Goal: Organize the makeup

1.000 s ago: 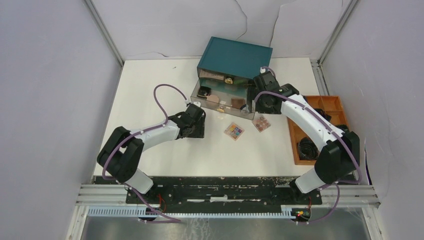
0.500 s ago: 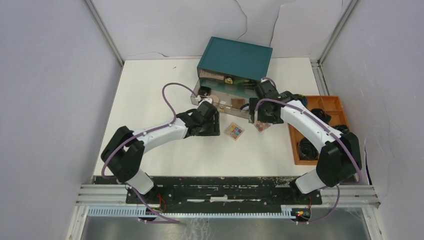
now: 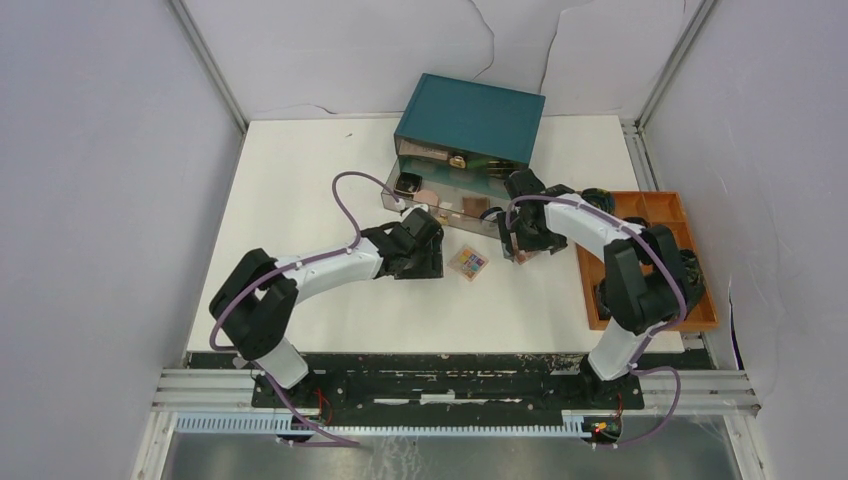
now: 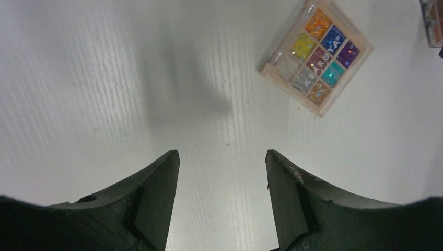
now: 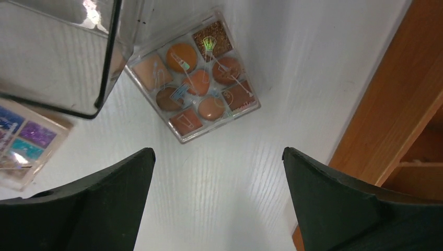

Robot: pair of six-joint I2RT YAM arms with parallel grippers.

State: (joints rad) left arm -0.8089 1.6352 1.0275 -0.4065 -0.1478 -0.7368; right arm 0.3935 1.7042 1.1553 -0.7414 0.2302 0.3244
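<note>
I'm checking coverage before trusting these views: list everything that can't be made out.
Top view: clear drawer contents too small to identify.
Top view: orange tray partly covered by the right arm.
Left wrist view: brown-toned palette cut off by the right edge.
Right wrist view: glitter palette cut by the left edge and overlapped by the drawer's corner.

One high view, two close wrist views.
The overhead camera looks down from high above the near edge, taking in the whole bench [image 3: 300, 200]. Each wrist camera faces down at a slant, close to the bench. Both catch the colourful palette [image 4: 315, 56], which the overhead view also shows.
</note>
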